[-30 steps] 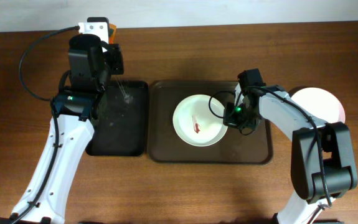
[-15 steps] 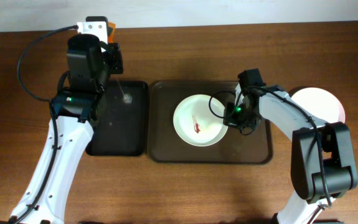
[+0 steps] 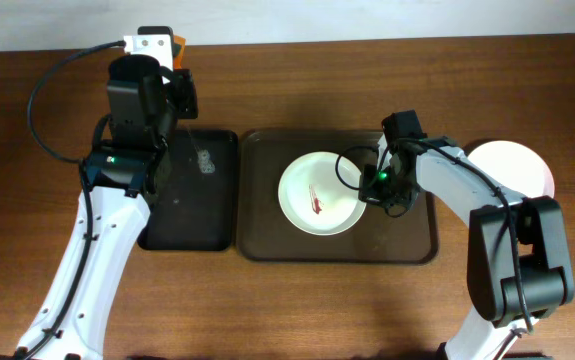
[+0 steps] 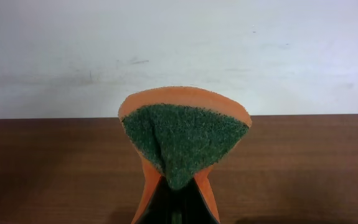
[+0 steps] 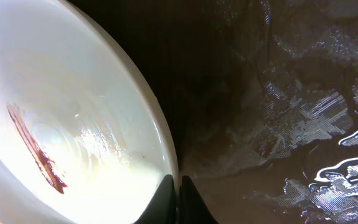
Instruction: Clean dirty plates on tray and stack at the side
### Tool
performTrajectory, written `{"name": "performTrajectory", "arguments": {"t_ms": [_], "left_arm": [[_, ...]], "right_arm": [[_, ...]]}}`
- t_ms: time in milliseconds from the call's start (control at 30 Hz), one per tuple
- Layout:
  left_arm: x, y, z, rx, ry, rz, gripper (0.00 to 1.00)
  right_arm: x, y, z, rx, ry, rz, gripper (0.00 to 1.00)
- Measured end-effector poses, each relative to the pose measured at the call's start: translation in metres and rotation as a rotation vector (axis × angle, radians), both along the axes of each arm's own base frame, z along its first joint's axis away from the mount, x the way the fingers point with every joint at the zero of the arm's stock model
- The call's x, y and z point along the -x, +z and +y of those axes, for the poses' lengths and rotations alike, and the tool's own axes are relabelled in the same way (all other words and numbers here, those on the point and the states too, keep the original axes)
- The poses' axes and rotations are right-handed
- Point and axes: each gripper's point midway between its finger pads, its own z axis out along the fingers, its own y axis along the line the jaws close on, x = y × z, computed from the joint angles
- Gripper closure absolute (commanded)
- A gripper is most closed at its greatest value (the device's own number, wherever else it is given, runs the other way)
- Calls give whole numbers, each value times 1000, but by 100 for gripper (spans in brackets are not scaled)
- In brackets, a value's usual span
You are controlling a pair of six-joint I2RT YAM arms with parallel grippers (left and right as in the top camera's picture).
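Right claw (image 5: pixel 179 186) is pinched shut on the plate's right rim, lip caught between the tips. Reads as a steadying hold so the plate (image 3: pixel 317 193) can't skid when it's wiped. The plate sits on the tray, a bit right of centre, with a red streak (image 5: pixel 35 149) in its middle, so it's not cleaned yet. Tray (image 3: pixel 267 240) floor glints wet around the claw.

Left claw (image 4: pixel 177 208) is clamped on a sponge (image 4: pixel 185 134), which is squeezed so the orange back bends round and the green scrub face shows. It's held up near the tabletop's far edge, beyond the black tray (image 3: pixel 192 220), aimed at the wall (image 4: pixel 179 50) and well apart from the plate. Droplets (image 3: pixel 204 160) lie on the black tray, probably the spot for wetting or dripping the sponge.

A clean plate (image 3: pixel 517 165) lies on bare tabletop (image 3: pixel 287 310) just right of the tray, partly under the right arm (image 3: pixel 457 185). One or a stack, cannot tell. My guess is the sponge must cross over to the dirty plate next.
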Motion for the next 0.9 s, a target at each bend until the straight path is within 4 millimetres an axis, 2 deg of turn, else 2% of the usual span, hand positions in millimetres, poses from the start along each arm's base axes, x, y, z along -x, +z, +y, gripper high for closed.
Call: {"name": "performTrajectory", "arguments": {"t_ms": [133,267,367,500,633,667,767,900], "left_arm": [[3,-6,0,-4,0,26,100],[18,-35,2,-22,-3,159,100],[42,-75,4,-23,0,349,100],[68,-150,1,-20,-8,651,100],[82,-215,-6,-4,-25,875,100],[85,-226,-8,2,-27,913,100],[93,-241,-12,22,-41,976,100],[94,-242,-16,42,-53,980,100]], "right_arm": [[0,0,0,0,0,0,96],[0,0,0,0,0,0,96],[0,0,0,0,0,0,96],[0,0,0,0,0,-1,96],[0,0,0,0,0,0,96],[0,0,0,0,1,0,96],[0,0,0,1,0,0,96],[0,0,0,1,0,0,96]]}}
